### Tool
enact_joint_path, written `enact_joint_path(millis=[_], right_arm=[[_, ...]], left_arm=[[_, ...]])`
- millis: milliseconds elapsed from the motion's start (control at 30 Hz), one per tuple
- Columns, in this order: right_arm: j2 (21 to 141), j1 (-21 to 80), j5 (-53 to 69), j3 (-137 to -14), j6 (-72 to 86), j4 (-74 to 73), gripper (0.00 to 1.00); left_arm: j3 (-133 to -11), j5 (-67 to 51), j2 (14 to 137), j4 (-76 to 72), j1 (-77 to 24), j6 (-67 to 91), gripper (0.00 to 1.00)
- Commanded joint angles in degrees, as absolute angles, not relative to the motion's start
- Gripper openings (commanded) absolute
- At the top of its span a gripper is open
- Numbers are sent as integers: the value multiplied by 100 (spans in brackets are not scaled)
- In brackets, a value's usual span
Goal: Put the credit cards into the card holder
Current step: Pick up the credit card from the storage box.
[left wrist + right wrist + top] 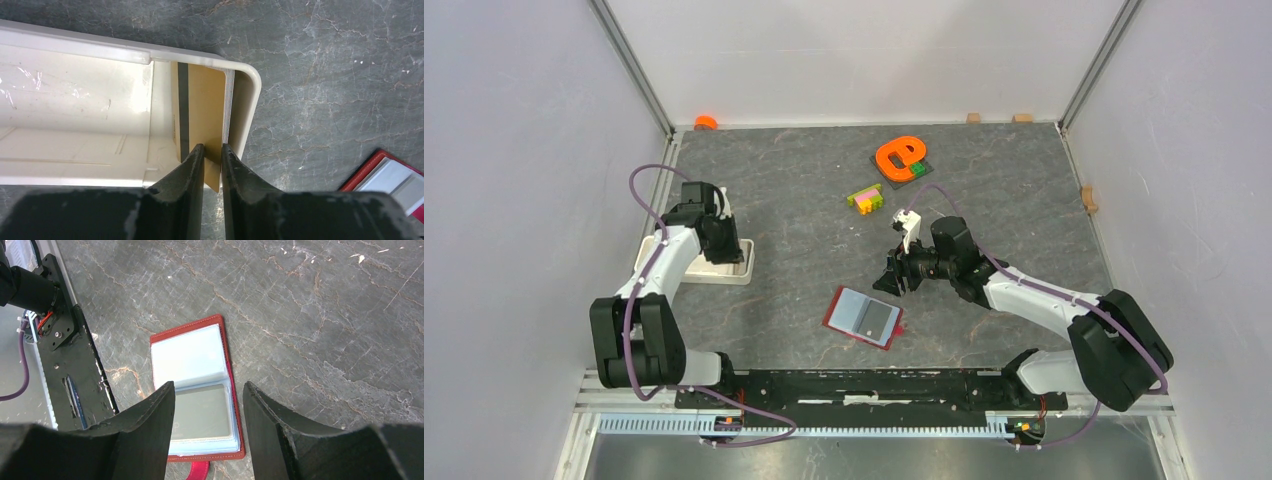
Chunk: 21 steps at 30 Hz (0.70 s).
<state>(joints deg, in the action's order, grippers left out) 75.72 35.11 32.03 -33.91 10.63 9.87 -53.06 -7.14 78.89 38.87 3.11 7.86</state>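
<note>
A tan-orange credit card point(205, 110) with a dark stripe stands on edge at the end of the white tray point(250, 100), leaning on a stack of pale card edges point(230, 105). My left gripper point(212, 150) straddles its near corner with only a narrow gap; whether it pinches the card is unclear. In the top view this gripper point(714, 245) is just above the tray point(724, 272). The red card holder point(864, 317) lies open on the table. A greyish card point(202, 412) sits in its clear sleeve. My right gripper point(209, 390) hovers open above the holder point(192, 360), holding nothing.
An orange e-shaped toy point(899, 155) on a dark plate and a small cluster of coloured blocks point(865, 198) lie at the back. Small wooden blocks point(1089, 198) sit along the walls. The black base rail point(75, 355) runs just near the holder.
</note>
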Motion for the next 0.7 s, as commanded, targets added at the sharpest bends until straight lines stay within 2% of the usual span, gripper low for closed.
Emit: enact_joint_path(millis=[0, 267, 567, 667], right_arm=[[7593, 3489, 3287, -3445, 1064, 1224, 57], [7587, 3485, 3268, -3420, 1088, 1261, 57], [7187, 3487, 2928, -3331, 1107, 1301, 57], [6885, 3488, 2725, -3349, 1210, 1274, 58]], left_arm=[[-5304, -654, 7759, 3821, 292, 826, 22], [-5209, -97, 7225, 3750, 294, 817, 2], [-5133, 345, 5840, 3610, 207, 844, 2], [-5150, 154, 5242, 3557, 110, 835, 2]])
